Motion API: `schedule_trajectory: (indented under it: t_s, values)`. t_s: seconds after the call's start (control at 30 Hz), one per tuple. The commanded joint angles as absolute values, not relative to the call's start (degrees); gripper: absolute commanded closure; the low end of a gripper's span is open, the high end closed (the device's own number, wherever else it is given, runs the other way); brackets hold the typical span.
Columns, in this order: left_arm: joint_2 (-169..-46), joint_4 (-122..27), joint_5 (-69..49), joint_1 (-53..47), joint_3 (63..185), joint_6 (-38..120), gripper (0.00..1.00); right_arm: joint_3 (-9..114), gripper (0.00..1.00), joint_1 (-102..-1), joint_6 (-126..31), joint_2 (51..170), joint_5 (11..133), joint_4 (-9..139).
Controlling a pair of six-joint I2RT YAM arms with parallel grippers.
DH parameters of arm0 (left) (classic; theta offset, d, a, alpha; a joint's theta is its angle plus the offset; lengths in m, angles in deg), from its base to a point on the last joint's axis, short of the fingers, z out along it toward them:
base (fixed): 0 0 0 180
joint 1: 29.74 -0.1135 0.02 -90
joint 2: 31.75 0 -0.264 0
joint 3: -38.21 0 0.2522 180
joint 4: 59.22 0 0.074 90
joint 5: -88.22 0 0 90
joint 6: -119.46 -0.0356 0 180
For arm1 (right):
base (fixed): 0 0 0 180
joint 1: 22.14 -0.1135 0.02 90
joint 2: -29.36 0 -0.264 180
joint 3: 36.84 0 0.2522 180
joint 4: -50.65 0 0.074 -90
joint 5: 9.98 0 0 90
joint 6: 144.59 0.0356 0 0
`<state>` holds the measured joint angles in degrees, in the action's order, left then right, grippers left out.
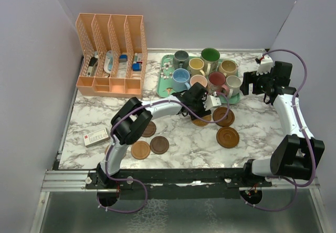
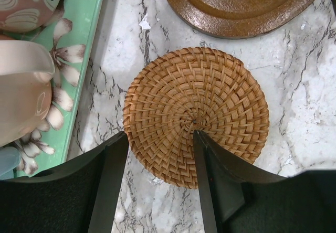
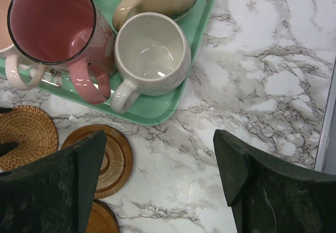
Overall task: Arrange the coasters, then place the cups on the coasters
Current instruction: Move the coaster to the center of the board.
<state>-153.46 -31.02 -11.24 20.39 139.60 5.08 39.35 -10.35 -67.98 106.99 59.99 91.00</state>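
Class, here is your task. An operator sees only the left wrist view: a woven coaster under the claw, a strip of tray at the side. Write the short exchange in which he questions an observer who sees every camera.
Operator: I see only a corner of the tray. Where are the cups?
Observer: All eight cups stand on the teal tray.
Operator: And the other arm?
Observer: The right claw is open and empty, over bare marble just off the tray's corner, near the cream-white cup.
Operator: Any coasters outside my view?
Observer: Three brown coasters lie together at the table's near left.
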Motion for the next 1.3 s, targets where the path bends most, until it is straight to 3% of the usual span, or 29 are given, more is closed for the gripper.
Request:
schedule_trajectory:
  t_s: [0.0, 0.9, 1.27]
  values:
    - [-154.18, -24.41, -7.18, 19.00, 136.78, 3.31, 0.45, 39.18, 0.16, -10.22, -68.74, 107.46, 59.54, 91.40]
    - [-153.26, -22.43, -14.33, 19.74, 143.30, 6.88, 0.37, 39.14, 0.16, -10.19, -68.79, 107.70, 59.68, 91.40]
    - [-146.07, -21.81, -15.54, 19.53, 141.36, 5.46, 0.31, 39.06, 0.16, -10.20, -68.94, 108.00, 59.80, 91.40]
